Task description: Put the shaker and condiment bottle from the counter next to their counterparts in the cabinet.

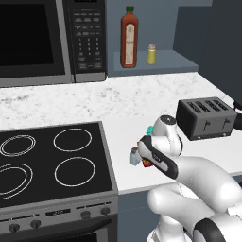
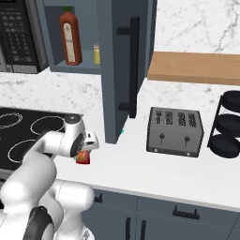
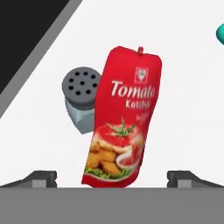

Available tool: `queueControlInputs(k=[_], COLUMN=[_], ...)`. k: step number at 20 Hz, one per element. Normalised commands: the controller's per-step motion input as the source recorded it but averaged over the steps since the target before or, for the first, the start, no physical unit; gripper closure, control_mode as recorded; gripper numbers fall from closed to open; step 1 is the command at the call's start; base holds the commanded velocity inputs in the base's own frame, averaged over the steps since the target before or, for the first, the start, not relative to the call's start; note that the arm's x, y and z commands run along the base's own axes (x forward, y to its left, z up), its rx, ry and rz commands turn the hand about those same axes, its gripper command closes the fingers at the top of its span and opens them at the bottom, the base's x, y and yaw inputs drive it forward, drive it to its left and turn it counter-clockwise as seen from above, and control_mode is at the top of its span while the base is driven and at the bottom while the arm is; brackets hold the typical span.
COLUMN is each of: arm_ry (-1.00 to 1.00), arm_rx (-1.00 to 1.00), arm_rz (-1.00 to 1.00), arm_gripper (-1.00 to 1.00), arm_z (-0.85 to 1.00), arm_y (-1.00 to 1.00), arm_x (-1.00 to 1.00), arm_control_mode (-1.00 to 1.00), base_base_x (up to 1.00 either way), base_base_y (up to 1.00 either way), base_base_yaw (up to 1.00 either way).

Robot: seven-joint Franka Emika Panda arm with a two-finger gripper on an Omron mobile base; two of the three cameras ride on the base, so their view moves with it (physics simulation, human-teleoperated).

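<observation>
Hand view looks straight down on the red ketchup bottle (image 3: pixel 120 118), lying on the white tabletop (image 3: pixel 183 87) with its cap end pointing away from the camera and its label facing up. The grey shaker (image 3: pixel 81 100) stands just beside it on the left, touching or nearly so, its dark holed cap turned toward the lens. The hand (image 3: pixel 112 178) hangs over both with its two fingertips (image 3: pixel 41 178) spread wide, one on each side of the bottle's lower end, pinching nothing. A teal cylinder (image 3: pixel 220 33) peeks in at the upper right edge, and the black cooktop (image 3: pixel 26 30) fills the upper left corner. From the left base camera, the arm bends low over the front of the tabletop (image 1: pixel 142 104), next to the cooktop (image 1: pixel 52 160), with the shaker (image 1: pixel 134 156) showing just under the wrist. Far back, in the open cabinet (image 1: pixel 165 64), a tall sauce bottle (image 1: pixel 129 38) and a yellow shaker (image 1: pixel 151 55) stand side by side on the ledge, beside the microwave (image 1: pixel 47 38). A toaster (image 1: pixel 205 118) sits to the right of the arm.
</observation>
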Motion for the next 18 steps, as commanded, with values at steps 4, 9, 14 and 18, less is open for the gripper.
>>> queueControlInputs(k=[4, 9, 14, 18], arm_ry=[0.0, 0.0, 0.0, 0.0], arm_rx=[0.0, 0.0, 0.0, 0.0], arm_rz=[0.03, 0.04, 0.05, 0.04], arm_gripper=[-1.0, -1.0, -1.0, -1.0], arm_z=[-0.21, -0.35, -0.28, -0.28], arm_y=[0.0, -0.06, -0.01, 0.0], arm_x=[0.21, 0.03, 0.08, 0.06], arm_control_mode=[-1.0, -1.0, -1.0, -1.0], base_base_x=[0.0, 0.0, 0.0, 0.0], base_base_y=[0.0, 0.0, 0.0, 0.0], base_base_yaw=[0.0, 0.0, 0.0, 0.0])
